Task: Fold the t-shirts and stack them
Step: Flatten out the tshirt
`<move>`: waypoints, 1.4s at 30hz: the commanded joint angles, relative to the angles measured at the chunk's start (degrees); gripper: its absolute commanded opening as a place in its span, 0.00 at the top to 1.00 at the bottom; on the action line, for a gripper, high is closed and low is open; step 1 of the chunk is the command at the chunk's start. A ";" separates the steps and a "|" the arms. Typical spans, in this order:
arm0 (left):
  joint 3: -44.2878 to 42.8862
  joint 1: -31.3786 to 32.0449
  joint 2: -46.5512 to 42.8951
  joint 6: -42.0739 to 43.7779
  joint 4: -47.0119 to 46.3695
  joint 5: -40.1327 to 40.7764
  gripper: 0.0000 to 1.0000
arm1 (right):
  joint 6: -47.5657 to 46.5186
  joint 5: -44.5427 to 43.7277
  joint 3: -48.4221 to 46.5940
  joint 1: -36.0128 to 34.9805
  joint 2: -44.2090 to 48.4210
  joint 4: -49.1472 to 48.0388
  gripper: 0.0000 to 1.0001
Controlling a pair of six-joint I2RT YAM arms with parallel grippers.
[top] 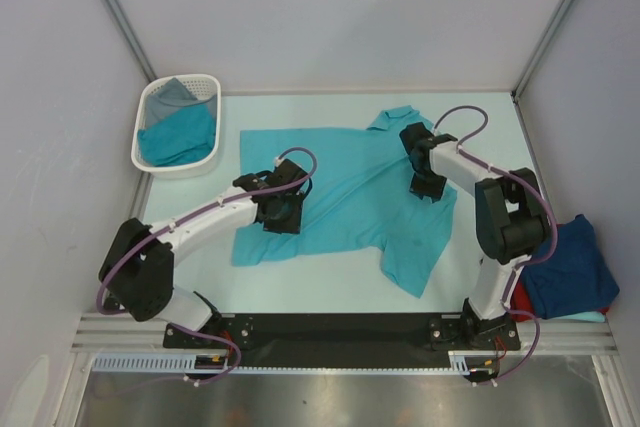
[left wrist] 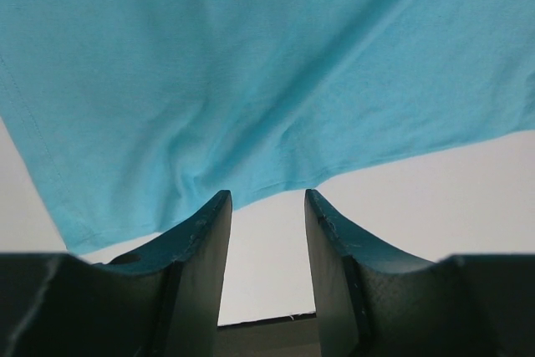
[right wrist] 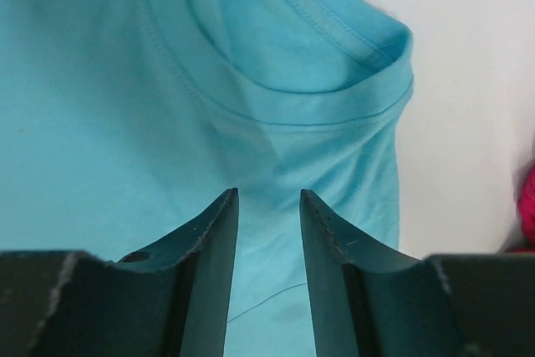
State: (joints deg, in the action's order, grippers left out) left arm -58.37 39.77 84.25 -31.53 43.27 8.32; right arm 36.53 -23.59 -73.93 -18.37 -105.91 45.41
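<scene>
Your top view lays out the whole scene: the teal t-shirt (top: 345, 197) lies spread open across the middle of the worktop (top: 330, 287), collar at its far right end and hem at its left end. The left gripper (top: 280, 215) sits over the shirt's left part and the right gripper (top: 428, 187) over its right part, just near of the collar. From above you cannot read either set of jaws.

The wrist views settle that. On the left wrist you see the jaws spread, bare worktop showing in the gap and nothing pinched; the shirt's edge runs just past the tips, rumpled there. On the right wrist the jaws are also spread and grip nothing, with teal cloth filling the gap and the ribbed collar lying just beyond the tips. A sliver of red shows at that view's right edge.

Only the top view shows you the container. The white slotted basket (top: 205, 82) stands off the shirt's far left corner; it holds 2 bunched cloths, a teal one (top: 180, 137) towards its near side and a grey one (top: 172, 95) at its far end.

Well to the right of the teal shirt, a navy t-shirt (top: 570, 267) lies crumpled at the worktop's edge, with a red t-shirt (top: 517, 299) peeking from under it.
</scene>
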 commanded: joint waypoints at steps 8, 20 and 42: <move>-4.56 -0.04 3.98 -0.02 -1.34 0.91 0.55 | -0.76 -0.40 -5.26 -1.93 -1.49 0.30 0.66; -17.03 -8.90 15.06 2.26 -0.73 -0.40 0.55 | -2.34 2.85 -5.44 -1.84 -5.27 -0.76 0.71; -34.53 -14.45 37.92 1.73 4.81 -2.51 0.60 | -2.70 3.03 -0.34 -1.84 -0.71 4.07 0.78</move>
State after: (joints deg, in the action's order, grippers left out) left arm -90.28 26.76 120.57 -30.39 46.98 5.85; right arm 34.44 -20.45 -74.83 -20.36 -109.93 46.70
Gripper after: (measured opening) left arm 0.406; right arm 0.225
